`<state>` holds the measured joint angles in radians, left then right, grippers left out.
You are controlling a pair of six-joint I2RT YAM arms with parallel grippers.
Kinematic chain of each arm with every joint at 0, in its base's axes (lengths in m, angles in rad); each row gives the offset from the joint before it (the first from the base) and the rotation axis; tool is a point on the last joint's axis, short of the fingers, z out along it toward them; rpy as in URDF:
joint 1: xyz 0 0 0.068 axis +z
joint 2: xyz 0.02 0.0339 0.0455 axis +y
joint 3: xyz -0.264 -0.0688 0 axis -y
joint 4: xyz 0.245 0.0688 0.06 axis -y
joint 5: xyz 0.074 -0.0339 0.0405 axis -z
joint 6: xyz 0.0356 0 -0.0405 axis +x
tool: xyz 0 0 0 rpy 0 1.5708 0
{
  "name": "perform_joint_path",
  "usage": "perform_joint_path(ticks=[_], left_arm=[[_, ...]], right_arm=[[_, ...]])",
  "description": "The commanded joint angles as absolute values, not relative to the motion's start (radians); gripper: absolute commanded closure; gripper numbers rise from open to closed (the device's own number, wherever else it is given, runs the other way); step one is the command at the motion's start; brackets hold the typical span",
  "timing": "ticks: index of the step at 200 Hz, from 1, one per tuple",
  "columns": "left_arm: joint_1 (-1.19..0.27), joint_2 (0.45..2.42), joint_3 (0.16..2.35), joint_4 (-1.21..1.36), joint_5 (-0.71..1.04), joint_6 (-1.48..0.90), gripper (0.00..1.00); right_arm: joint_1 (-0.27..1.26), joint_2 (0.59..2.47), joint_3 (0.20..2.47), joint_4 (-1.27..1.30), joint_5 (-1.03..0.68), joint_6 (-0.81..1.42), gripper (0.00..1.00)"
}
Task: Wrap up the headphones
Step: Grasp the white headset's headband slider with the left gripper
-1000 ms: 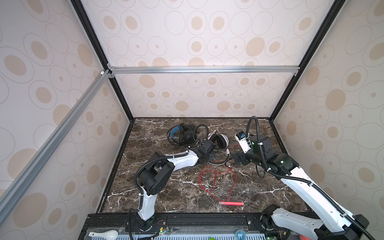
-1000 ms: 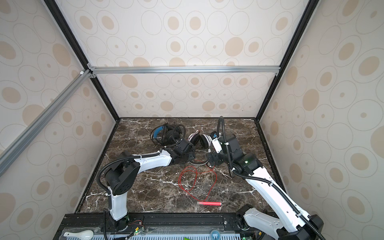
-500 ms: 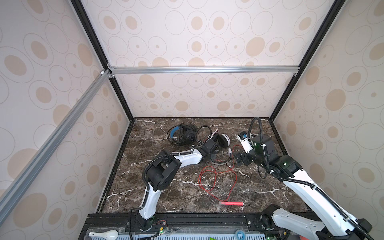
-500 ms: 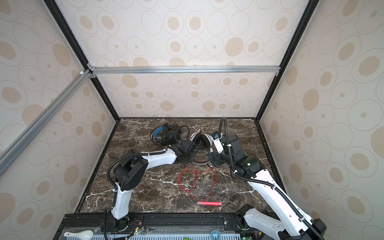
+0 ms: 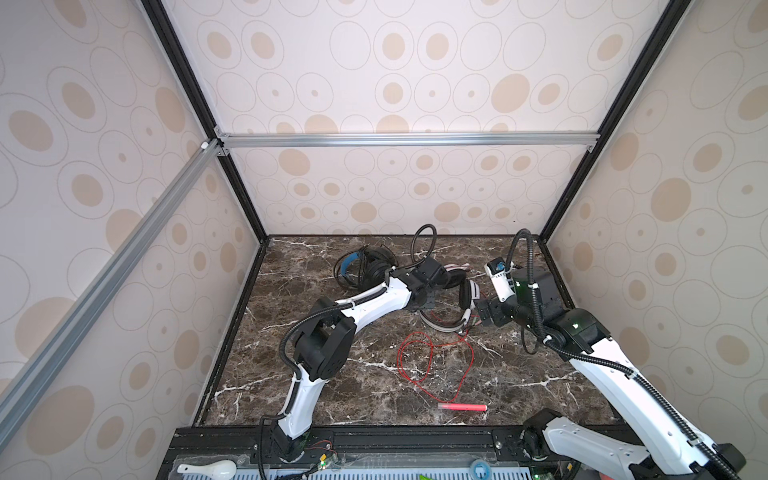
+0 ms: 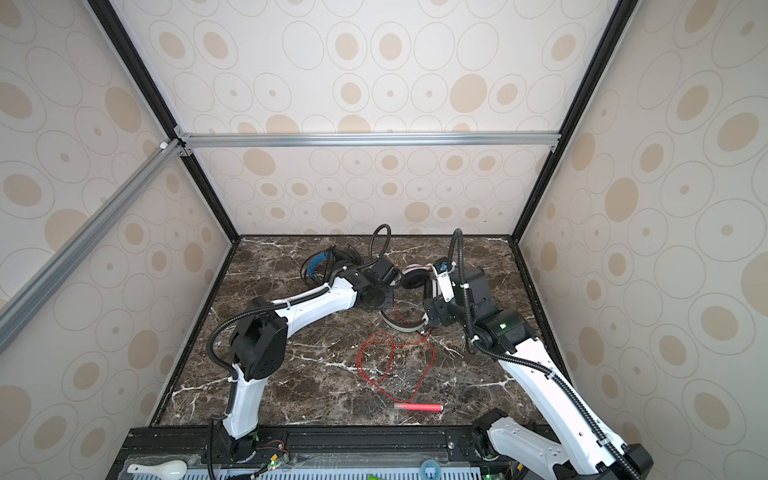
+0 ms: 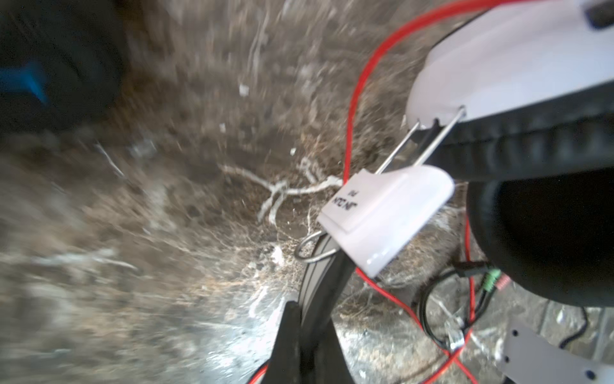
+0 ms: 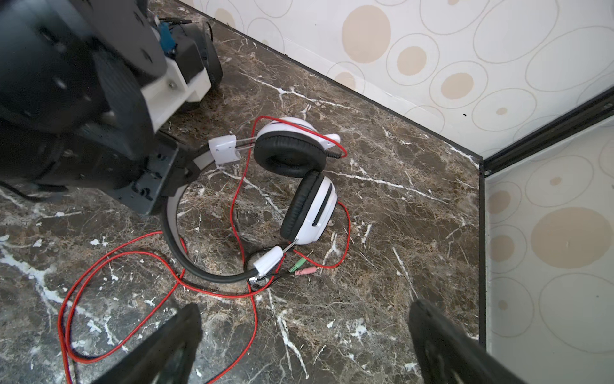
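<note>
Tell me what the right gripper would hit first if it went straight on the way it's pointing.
Likely the white headset: the open right gripper points at its headband end beside an ear cup. The red cable lies in between; depth is unclear, so it may touch first.

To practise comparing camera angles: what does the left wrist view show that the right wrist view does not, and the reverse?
Left wrist only: the printed label on the white slider. Right wrist only: both cups of the white headset in full, the patterned wall, the right gripper with jaws open. Shared: the left gripper with jaws shut on the headband, the red cable, the green and pink plugs, the marble table.
</note>
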<state>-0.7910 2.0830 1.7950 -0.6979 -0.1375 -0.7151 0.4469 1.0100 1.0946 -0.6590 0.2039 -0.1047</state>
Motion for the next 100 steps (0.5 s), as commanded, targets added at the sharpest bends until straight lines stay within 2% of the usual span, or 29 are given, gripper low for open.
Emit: perform_joint_path(ticks=[1, 55, 100], left_arm=[[-0.787, 2.051, 1.867, -0.931, -0.234, -0.525, 1.0], [-0.777, 1.937, 1.738, -1.049, -0.25, -0.442, 1.0], [-0.777, 1.861, 1.689, -1.124, -0.368, -0.411, 1.0]], right_arm=[[0.435, 1.027, 1.134, -0.672, 0.184, -0.089, 0.0], [0.432, 1.057, 1.137, -0.655, 0.151, -0.086, 0.0], [0.432, 1.098, 1.152, -0.67, 0.153, -0.062, 0.0]])
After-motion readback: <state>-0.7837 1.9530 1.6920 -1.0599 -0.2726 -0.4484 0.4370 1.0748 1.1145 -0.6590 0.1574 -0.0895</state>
